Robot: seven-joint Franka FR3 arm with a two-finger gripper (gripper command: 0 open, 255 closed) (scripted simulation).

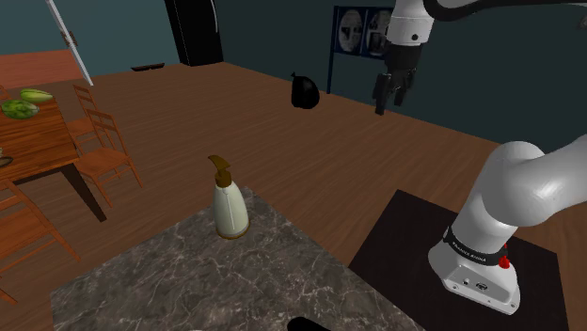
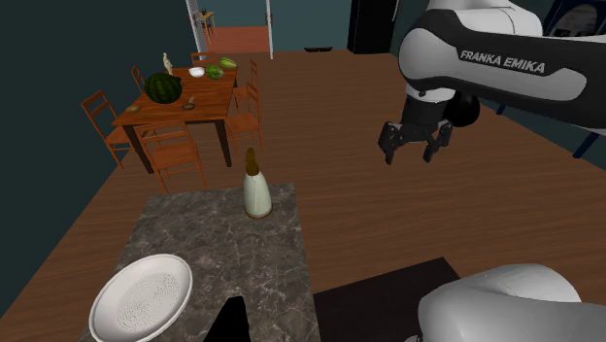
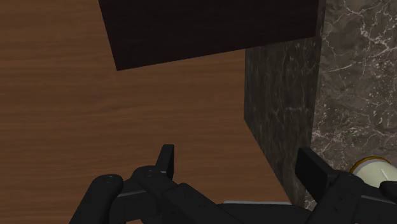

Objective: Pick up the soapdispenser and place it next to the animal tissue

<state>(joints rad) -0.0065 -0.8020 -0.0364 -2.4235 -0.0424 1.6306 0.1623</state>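
The dark marbled tabletop [image 1: 282,273] lies at the shoulder view's left of the stand. Our white arm [image 1: 527,188] reaches high over the wooden floor [image 1: 329,150], off the tabletop's right side. The soap dispenser [image 1: 230,209] stands upright near the tabletop's far edge, untouched. The tool [image 2: 408,153] hangs empty, fingers apart, well apart from the bottle. We judge the approach goes best if we swing left above the bottle, descend straight, and clasp its wide body below the pump, keeping it upright.
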